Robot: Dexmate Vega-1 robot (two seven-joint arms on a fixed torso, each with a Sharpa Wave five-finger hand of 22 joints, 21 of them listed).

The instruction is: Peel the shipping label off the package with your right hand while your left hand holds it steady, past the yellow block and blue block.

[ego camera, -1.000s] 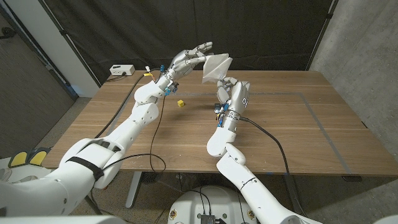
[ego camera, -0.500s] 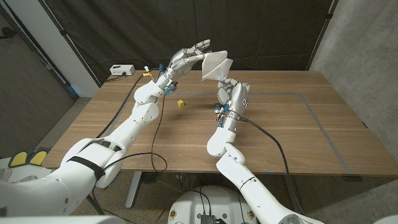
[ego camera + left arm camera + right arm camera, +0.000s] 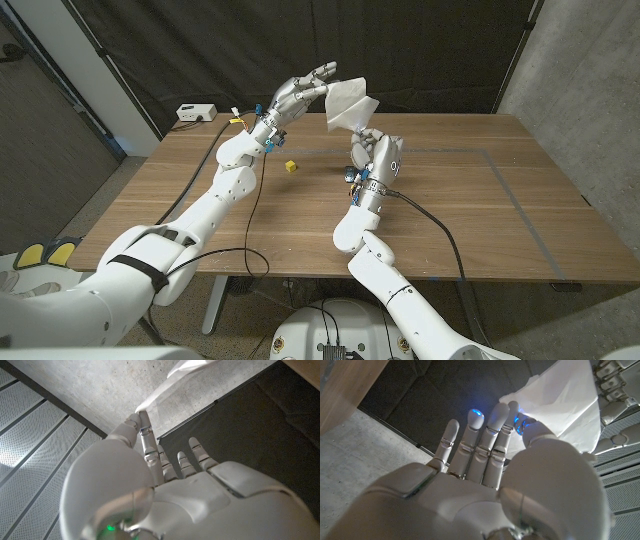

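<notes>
Nearest to us, our right hand (image 3: 371,152) stands raised above the wooden counter (image 3: 480,210); its fingertips (image 3: 514,406) pinch the lower edge of the white package (image 3: 349,103); a little left, the yellow block (image 3: 290,166) lies on the counter; farther back, our left hand (image 3: 300,92) holds the package by its upper corner, well above the counter; a white box (image 3: 195,113) sits at the far left corner.

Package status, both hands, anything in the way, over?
Left hand holds white package aloft above table. Right hand pinches its lower edge. Yellow block on the table below, not in the way.
</notes>
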